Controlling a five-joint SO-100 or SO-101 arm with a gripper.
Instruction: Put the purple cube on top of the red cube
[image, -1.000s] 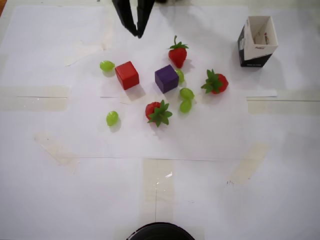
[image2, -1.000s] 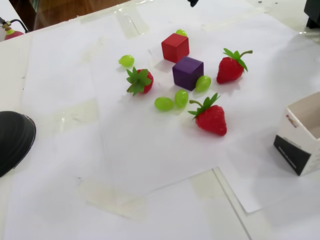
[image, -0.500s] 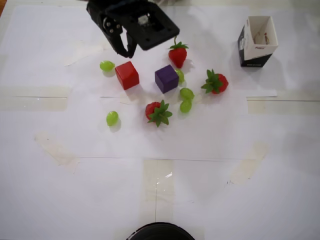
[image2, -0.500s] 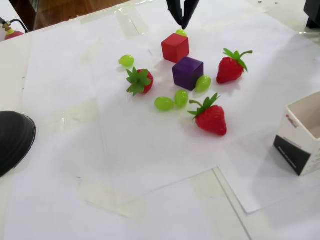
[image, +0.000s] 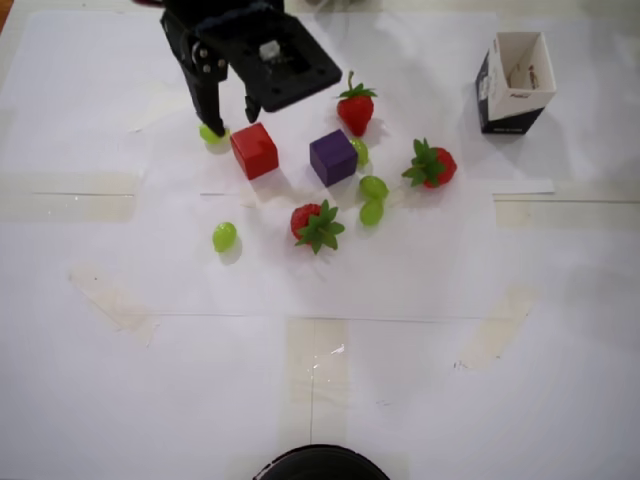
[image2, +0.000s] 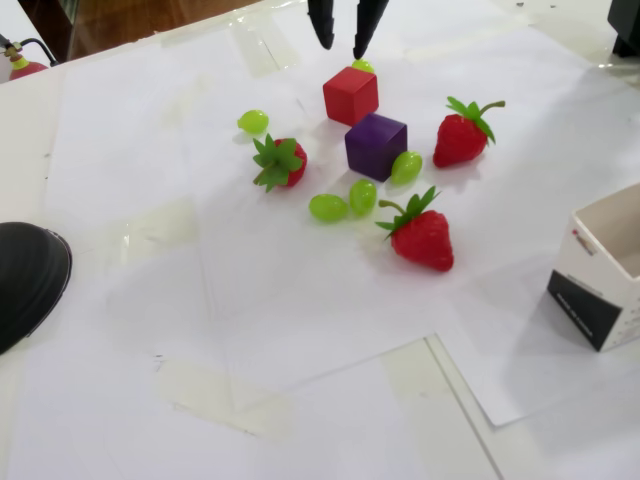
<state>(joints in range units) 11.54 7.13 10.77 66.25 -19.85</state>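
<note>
Jaws parted, holding nothing. The gripper (image2: 339, 45) hangs above the far side of the red cube (image2: 351, 95); in the overhead view its fingertips sit just above that cube, near a green grape (image: 210, 134). Nothing of the task is done: the purple cube (image: 333, 157) rests on the paper beside the red cube, apart from it, untouched. It lies to the right of the jaws in the overhead view. Approach, grasp, lift and stacking all remain.
</note>
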